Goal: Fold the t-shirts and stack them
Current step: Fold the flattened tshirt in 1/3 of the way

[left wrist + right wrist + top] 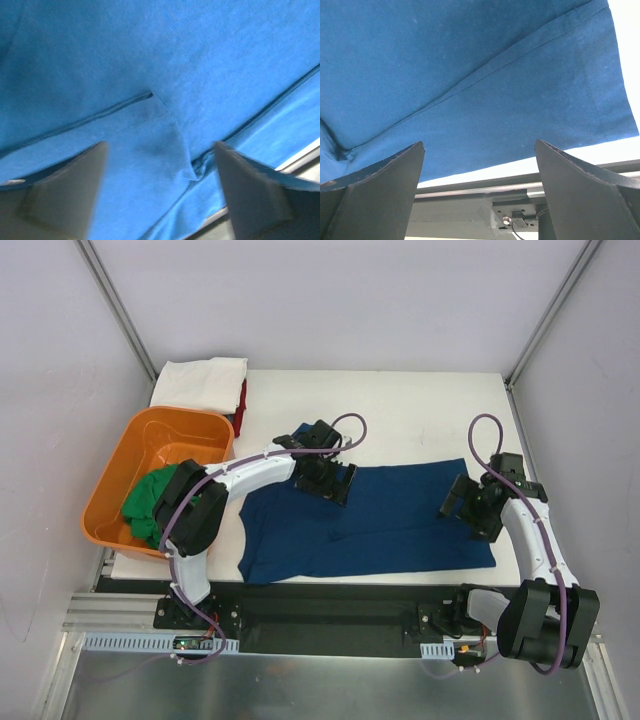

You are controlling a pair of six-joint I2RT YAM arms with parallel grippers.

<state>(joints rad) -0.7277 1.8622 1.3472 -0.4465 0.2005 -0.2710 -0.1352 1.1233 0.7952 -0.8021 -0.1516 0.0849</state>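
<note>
The navy blue t-shirt (pixel 370 522) lies spread on the white table, print not visible. My left gripper (pixel 330 480) is open and hovers over its middle, toward the back edge; in the left wrist view the blue cloth (pixel 165 100) with a seam and a small fold fills the frame between the fingers (pixel 75 190). My right gripper (pixel 462 502) is open over the shirt's right end; the right wrist view shows the blue hem (pixel 530 115). A green t-shirt (pixel 150 502) lies bunched in the orange tub. A white t-shirt (pixel 200 382) lies folded at the back left on a red one (pixel 242 400).
The orange plastic tub (pixel 150 445) stands at the left edge of the table. The table's near edge and a black rail (pixel 485 195) run just below the shirt. Grey walls and metal posts close in both sides.
</note>
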